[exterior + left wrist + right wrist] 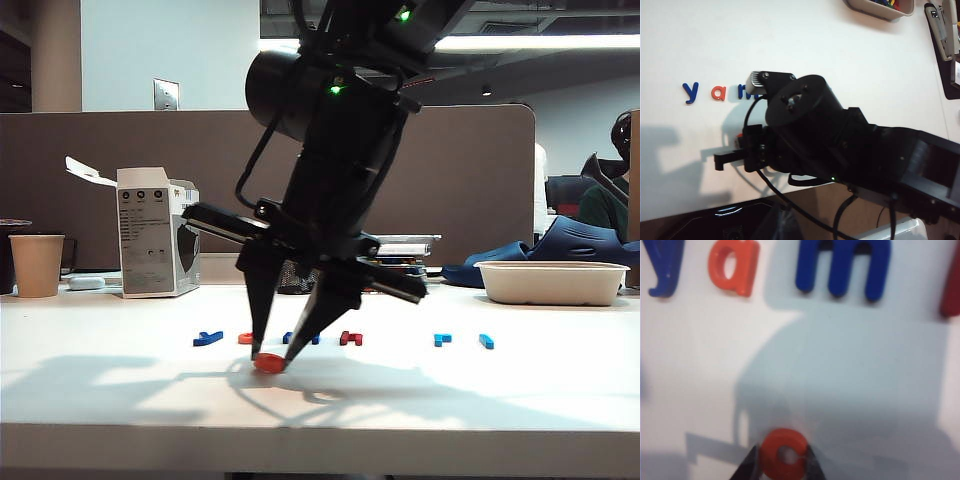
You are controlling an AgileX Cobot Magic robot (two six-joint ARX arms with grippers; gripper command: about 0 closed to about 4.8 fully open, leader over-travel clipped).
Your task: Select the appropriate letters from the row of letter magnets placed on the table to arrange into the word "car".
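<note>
The orange-red "c" (784, 454) sits between the two dark fingertips of my right gripper (782, 462), which is shut on it. In the exterior view the gripper (270, 356) points down and holds the "c" (268, 363) at the white table (480, 400), just in front of the row of letter magnets. The row holds a dark-blue "y" (664, 267), an orange "a" (733, 266), a dark-blue "m" (842, 267) and a dark-red letter (350, 338). Two light-blue letters (442, 339) lie further right, too small to read. My left gripper does not show.
A paper cup (36, 265) and a white carton (155, 245) stand at the back left. A white tray (551, 282) sits at the back right. The right arm (805, 130) fills the middle of the left wrist view.
</note>
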